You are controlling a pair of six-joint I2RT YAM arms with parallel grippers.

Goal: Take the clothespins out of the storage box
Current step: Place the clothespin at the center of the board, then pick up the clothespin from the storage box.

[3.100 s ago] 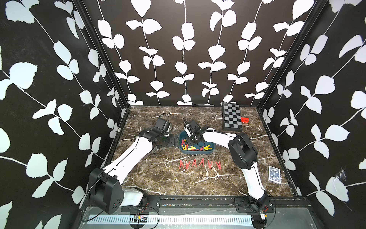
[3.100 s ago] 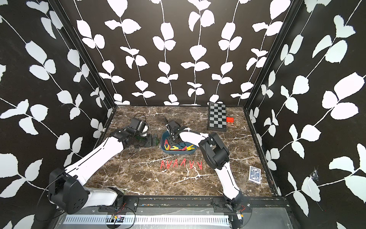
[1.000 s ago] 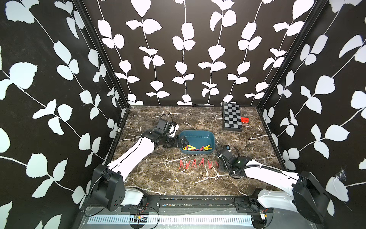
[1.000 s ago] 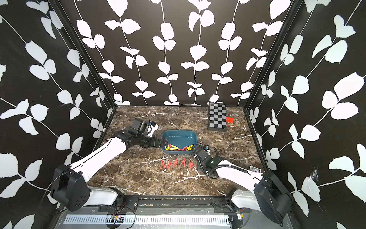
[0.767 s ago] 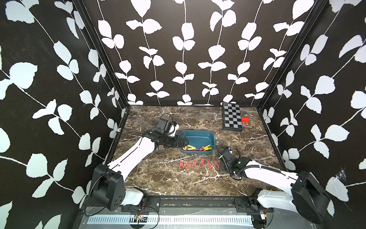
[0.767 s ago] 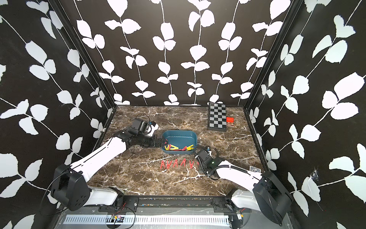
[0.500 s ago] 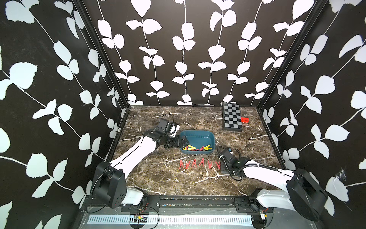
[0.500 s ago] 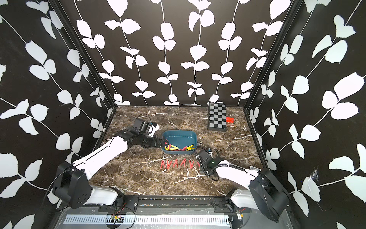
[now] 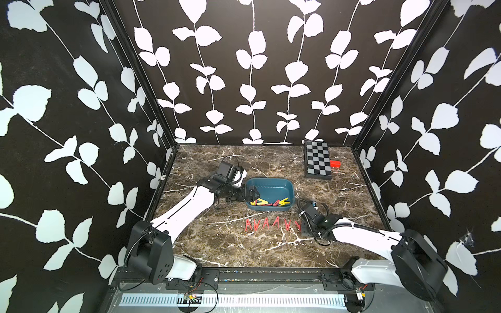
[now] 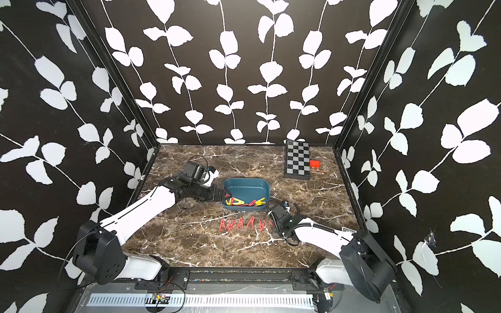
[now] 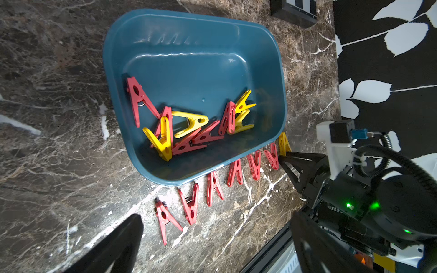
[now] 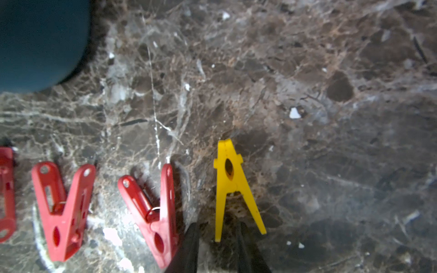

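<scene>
The teal storage box [image 9: 271, 183] [image 10: 245, 185] [image 11: 189, 71] sits mid-table with several red and yellow clothespins [image 9: 271, 202] [image 11: 189, 127] inside. A row of red clothespins [image 9: 267, 223] [image 10: 241, 223] [image 11: 212, 186] lies on the marble in front of it. A yellow clothespin [image 12: 233, 184] [image 11: 283, 144] lies flat at the row's right end. My right gripper [image 12: 217, 227] [image 9: 301, 226] is slightly open around one of its legs, with a gap on both sides. My left gripper [image 9: 250, 193] [image 11: 212, 245] stands wide open at the box's left end, holding nothing.
A black-and-grey checkerboard box [image 9: 317, 162] and a small red block [image 9: 335, 163] lie at the back right. Patterned walls close in the left, right and back sides. A black rail [image 9: 271, 271] runs along the front edge.
My right gripper carried the yellow clothespin from the box to the right end of the row, set it on the marble, and its jaws have just parted. The left arm has hardly moved.
</scene>
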